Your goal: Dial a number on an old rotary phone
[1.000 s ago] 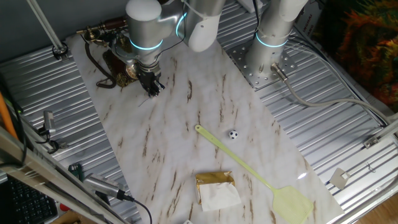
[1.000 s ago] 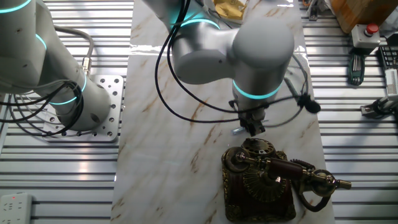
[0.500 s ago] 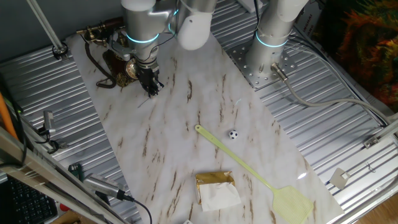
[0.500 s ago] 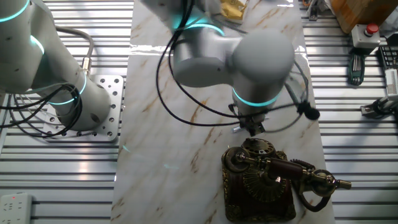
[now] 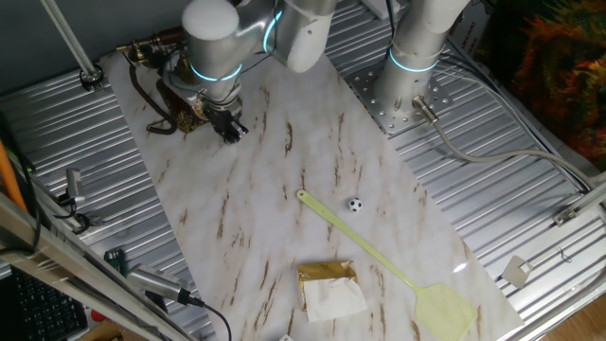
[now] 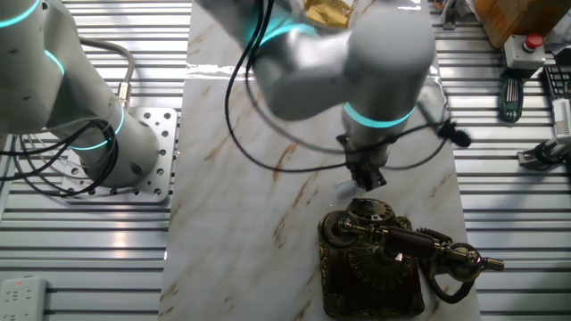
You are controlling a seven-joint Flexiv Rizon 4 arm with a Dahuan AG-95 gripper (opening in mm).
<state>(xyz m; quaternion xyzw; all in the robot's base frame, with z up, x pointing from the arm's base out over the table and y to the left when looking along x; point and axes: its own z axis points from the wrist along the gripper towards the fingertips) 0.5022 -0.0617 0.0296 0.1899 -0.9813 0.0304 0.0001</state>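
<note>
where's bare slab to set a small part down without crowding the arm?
Free: mid slab between the end effector and the fly swatter; also the strip left of the folded packet. Crowded: the far corner, where the old rotary phone sits below the end effector; the small ball beside the swatter handle.

Grey arm (image 6: 357, 62) — cyan rings, black cable

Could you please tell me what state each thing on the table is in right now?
old rotary phone: upright on the marble, handset lying across its cradle.
pincer: pointing down just beside the phone's dial, not touching it; open or shut cannot be told.
fly swatter: lying flat.
small ball: resting beside the swatter's handle.
gold-wrapped packet: lying flat, partly unwrapped.
</note>
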